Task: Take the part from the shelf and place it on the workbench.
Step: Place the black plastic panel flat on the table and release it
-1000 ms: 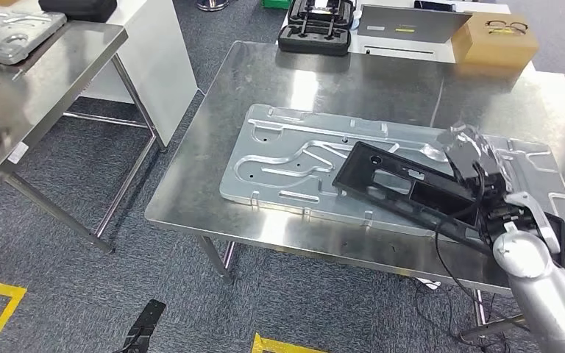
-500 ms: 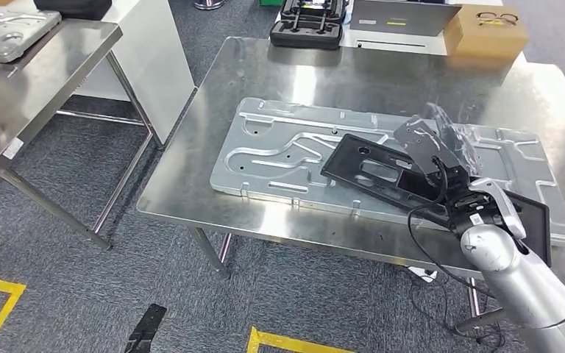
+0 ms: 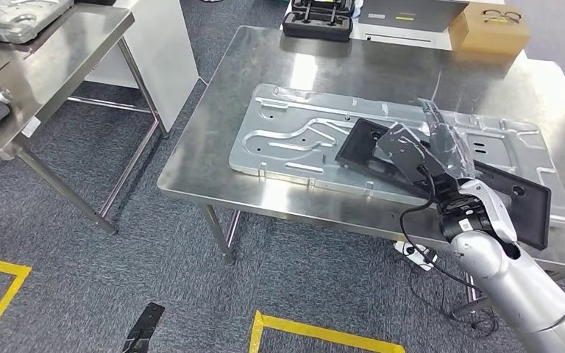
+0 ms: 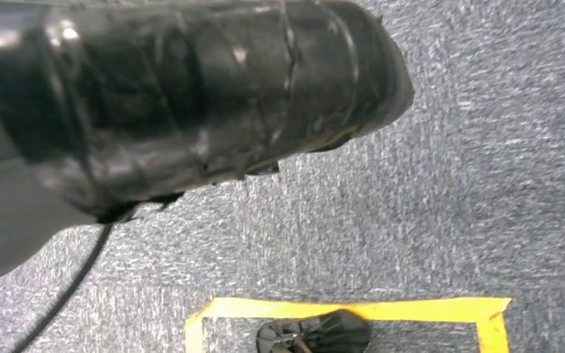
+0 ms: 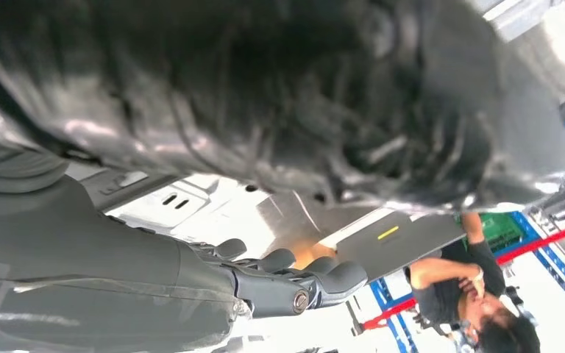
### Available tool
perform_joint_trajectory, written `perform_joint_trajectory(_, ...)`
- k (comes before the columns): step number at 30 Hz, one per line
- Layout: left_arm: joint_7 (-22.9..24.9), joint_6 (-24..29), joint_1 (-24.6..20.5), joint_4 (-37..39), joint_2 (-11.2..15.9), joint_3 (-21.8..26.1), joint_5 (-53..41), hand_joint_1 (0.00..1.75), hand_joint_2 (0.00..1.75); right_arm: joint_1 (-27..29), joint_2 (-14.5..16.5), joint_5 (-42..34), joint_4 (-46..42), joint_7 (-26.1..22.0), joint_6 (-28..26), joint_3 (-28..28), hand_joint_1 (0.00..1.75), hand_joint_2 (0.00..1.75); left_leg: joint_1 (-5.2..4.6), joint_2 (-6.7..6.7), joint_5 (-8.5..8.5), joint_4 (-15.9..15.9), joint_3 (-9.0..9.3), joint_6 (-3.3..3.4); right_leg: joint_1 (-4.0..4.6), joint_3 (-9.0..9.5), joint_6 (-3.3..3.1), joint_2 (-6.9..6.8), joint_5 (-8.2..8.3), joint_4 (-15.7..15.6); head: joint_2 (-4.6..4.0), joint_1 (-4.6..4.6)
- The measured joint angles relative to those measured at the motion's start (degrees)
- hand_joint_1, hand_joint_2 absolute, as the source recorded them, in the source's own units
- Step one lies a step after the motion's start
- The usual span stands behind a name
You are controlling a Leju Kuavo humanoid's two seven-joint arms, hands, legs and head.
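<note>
Right robot hand (image 3: 419, 158) grips the flat black plastic frame part (image 3: 485, 193), which lies across the stamped silver metal panel (image 3: 301, 140) on the steel bench (image 3: 265, 59), where uneven release could slide it off the near edge.

Head view: from high on the body, facing forward and down over the workbench (image 3: 279, 88) and carpet floor (image 3: 66, 279). Left wrist view: aimed down, near the same floor (image 4: 449, 147) with its yellow tape (image 4: 353, 303). Right wrist view: turned, very close behind the right hand (image 5: 279, 283), facing across the workbench (image 5: 294, 217), shared with the head view.
</note>
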Motion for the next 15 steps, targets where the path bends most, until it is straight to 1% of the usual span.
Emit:
perform_joint_trajectory(1, 0.0, 0.0, 0.0, 0.0, 0.0, 0.0, 0.0, 0.0, 0.0, 0.0, 0.0, 0.2, -0.2, -0.1, -0.3, 0.0, 0.0, 0.0, -0.03, -0.01, 0.27, 0.3, -0.41, -0.23, 0.15, 1.87, -0.16, -0.01, 0.14, -2.9, 0.0, -0.03)
perform_joint_trajectory(2, 0.0, 0.0, 0.1, 0.0, -0.1, 0.0, 0.1, 0.0, 0.0, -0.1, 0.0, 0.4, -0.4, -0.1, -0.5, 0.0, 0.0, 0.0, -0.05, -0.02, 0.57, 0.5, -0.62, -0.51, 0.31, 2.86, -0.29, -0.01, -0.13, -4.8, 0.0, 0.04)
perform_joint_trajectory(3, 0.0, 0.0, 0.1, 0.0, -0.1, 0.0, 0.1, 0.0, 0.0, -0.3, 0.0, 0.5, -0.6, -0.1, -0.7, 0.0, 0.0, 0.0, -0.06, -0.03, 0.96, 0.5, -0.72, -0.79, 0.49, 3.1, -0.41, 0.0, -0.17, -5.4, 0.0, 0.1)
perform_joint_trajectory(4, -0.1, 0.0, 0.2, 0.0, -0.1, 0.0, 0.1, 0.0, 0.0, -0.3, 0.0, 0.6, -0.6, -0.2, -0.9, 0.0, 0.0, 0.0, -0.06, -0.06, 1.29, 0.4, -0.75, -1.09, 0.36, 2.89, -0.67, 0.0, 0.4, -5.4, 0.0, 0.18)
perform_joint_trajectory(5, -0.1, 0.0, 0.2, 0.0, -0.1, 0.0, 0.1, 0.0, 0.0, -0.4, 0.0, 0.7, -0.7, -0.3, -1.3, 0.0, 0.0, 0.0, 0.0, -0.09, 1.18, 0.6, -0.97, -1.43, 0.24, 2.63, -0.94, -0.07, 0.88, -5.7, 0.0, 0.32)
perform_joint_trajectory(6, -0.1, 0.0, 0.2, 0.0, -0.1, 0.0, 0.1, 0.0, 0.0, -0.4, 0.1, 0.8, -0.8, -0.4, -1.8, 0.0, 0.0, 0.0, 0.1, -0.11, 0.22, 1.3, -1.38, -1.8, 0.1, 2.19, -1.31, -0.13, 1.51, -5.8, 0.0, 0.27)
perform_joint_trajectory(7, -0.1, 0.0, 0.2, 0.0, -0.1, 0.0, 0.2, 0.0, 0.0, -0.4, 0.1, 0.9, -1.0, -0.5, -2.7, 0.0, 0.0, 0.0, 0.27, -0.12, -1.76, 3.0, -2.01, -2.25, -0.09, 1.6, -1.69, -0.2, 2.19, -5.9, 0.0, 0.21)
perform_joint_trajectory(8, -0.1, 0.0, 0.3, 0.0, -0.2, 0.0, 0.2, 0.0, 0.0, -0.4, 0.1, 1.0, -1.2, -0.7, -3.7, -0.1, 0.0, 0.0, 0.57, -0.1, -4.51, 5.5, -2.75, -2.66, -0.09, 0.89, -1.93, -0.25, 2.81, -6.0, 0.0, 0.16)
perform_joint_trajectory(9, -0.1, 0.1, 0.3, 0.0, -0.2, 0.0, 0.2, 0.0, 0.0, -0.4, 0.1, 0.9, -1.4, -0.9, -4.9, -0.4, 0.0, 0.0, 0.84, -0.08, -7.59, 9.0, -3.58, -3.04, -0.1, 0.08, -2.1, -0.23, 3.44, -6.0, 0.0, 0.07)
perform_joint_trajectory(10, -0.2, 0.1, 0.3, 0.0, -0.2, 0.0, 0.3, 0.0, 0.0, -0.4, 0.1, 0.8, -1.6, -1.1, -6.1, -0.6, 0.0, 0.0, 1.14, -0.08, -10.19, 12.6, -4.28, -3.38, -0.12, -0.73, -2.15, -0.24, 4.04, -6.0, 0.0, 0.06)
perform_joint_trajectory(11, -0.2, 0.1, 0.3, 0.0, -0.2, 0.0, 0.4, 0.0, 0.0, -0.3, 0.1, 0.6, -1.7, -1.3, -7.1, -0.9, 0.0, 0.0, 1.42, -0.08, -11.62, 15.7, -4.66, -3.66, -0.14, -1.53, -2.1, -0.24, 4.64, -5.9, 0.0, 0.08)
perform_joint_trajectory(12, -0.2, 0.1, 0.3, 0.0, -0.2, 0.0, 0.4, 0.0, 0.0, -0.2, 0.1, 0.2, -1.8, -1.6, -8.1, -1.1, 0.0, 0.0, 1.71, -0.08, -11.67, 17.6, -4.48, -3.91, -0.16, -2.31, -2.01, -0.25, 5.22, -5.9, 0.0, 0.07)
perform_joint_trajectory(13, -0.3, 0.2, 0.3, 0.0, -0.3, 0.0, 0.4, 0.0, 0.0, 0.1, 0.1, -0.2, -2.0, -1.9, -9.0, -1.4, 0.0, 0.0, 2.0, -0.08, -10.38, 17.7, -3.46, -4.11, -0.18, -3.06, -1.86, -0.25, 5.79, -5.9, 0.0, 0.08)
perform_joint_trajectory(14, -0.3, 0.2, 0.3, 0.0, -0.3, 0.0, 0.5, 0.0, 0.0, 0.4, 0.1, -0.8, -2.2, -2.3, -10.0, -1.8, 0.0, 0.0, 2.29, -0.08, -8.46, 16.0, -1.6, -4.26, -0.21, -3.76, -1.66, -0.25, 6.35, -5.9, 0.0, 0.08)
perform_joint_trajectory(15, -0.4, 0.2, 0.3, 0.0, -0.4, 0.0, 0.5, 0.0, 0.0, 0.6, 0.1, -1.3, -2.4, -2.7, -10.9, -2.3, 0.0, 0.0, 2.56, -0.09, -6.87, 12.8, 1.1, -4.36, -0.25, -4.36, -1.41, -0.23, 6.88, -5.9, 0.0, 0.07)
